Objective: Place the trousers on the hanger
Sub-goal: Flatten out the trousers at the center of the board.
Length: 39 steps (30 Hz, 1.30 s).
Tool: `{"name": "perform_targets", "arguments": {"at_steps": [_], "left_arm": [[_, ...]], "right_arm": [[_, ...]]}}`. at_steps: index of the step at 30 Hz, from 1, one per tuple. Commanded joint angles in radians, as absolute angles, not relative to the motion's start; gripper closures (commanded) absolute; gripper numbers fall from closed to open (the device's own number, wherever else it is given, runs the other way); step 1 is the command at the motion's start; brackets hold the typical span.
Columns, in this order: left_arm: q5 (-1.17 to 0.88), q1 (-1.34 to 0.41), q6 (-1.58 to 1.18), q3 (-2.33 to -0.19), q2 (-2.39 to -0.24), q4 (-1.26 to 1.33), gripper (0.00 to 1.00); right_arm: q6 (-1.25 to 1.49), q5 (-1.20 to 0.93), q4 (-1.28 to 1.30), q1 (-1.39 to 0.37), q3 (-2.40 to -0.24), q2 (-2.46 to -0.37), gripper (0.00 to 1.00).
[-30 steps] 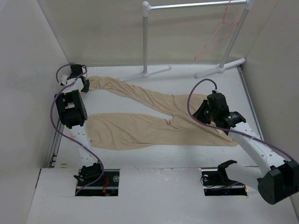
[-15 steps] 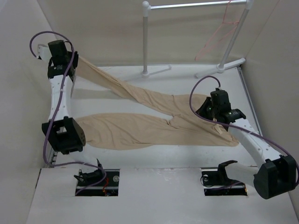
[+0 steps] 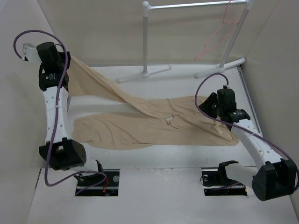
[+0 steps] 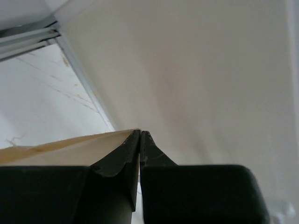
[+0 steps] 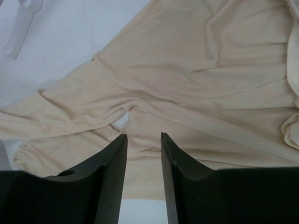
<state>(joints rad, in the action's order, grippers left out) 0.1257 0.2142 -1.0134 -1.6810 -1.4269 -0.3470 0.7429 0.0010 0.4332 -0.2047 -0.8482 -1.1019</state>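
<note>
The right gripper (image 5: 142,136) hovers, fingers spread, above the seat of the trousers (image 3: 140,126), most of which lie flat on the table (image 3: 187,156). The left gripper (image 4: 140,133), pinched on one leg's cuff, holds it up off the table. Far off, the hanger (image 3: 219,35) hangs bare on the rack (image 3: 145,37). By my judgement the task is barely begun.

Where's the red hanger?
In the top view, the hanger hangs at the far right from the white rack, on its top bar beside the right post, beyond the trousers.
</note>
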Motion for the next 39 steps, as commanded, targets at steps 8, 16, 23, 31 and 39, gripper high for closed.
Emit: {"name": "perform_targets", "arguments": {"at_steps": [8, 16, 23, 31, 39], "left_arm": [[0.126, 0.121, -1.006, -1.952, -1.808, -0.369, 1.0], [0.1, 0.107, -1.008, -2.005, -1.821, -0.357, 1.0], [0.066, 0.137, -1.012, -1.908, -1.801, -0.31, 1.0], [0.055, 0.134, -1.019, -1.959, -1.887, -0.284, 1.0], [0.017, 0.149, -1.026, -1.982, -1.855, -0.243, 1.0]], "right_arm": [[0.762, 0.096, 0.374, 0.027, -1.083, -1.38, 0.44], [0.62, 0.233, 0.451, 0.116, -1.419, -1.776, 0.34], [0.525, 0.215, 0.534, 0.116, -1.531, -1.934, 0.37], [0.546, 0.106, 0.548, 0.122, -1.557, -1.994, 0.75], [0.675, 0.147, 0.482, 0.243, -1.635, -1.98, 0.96]]}}
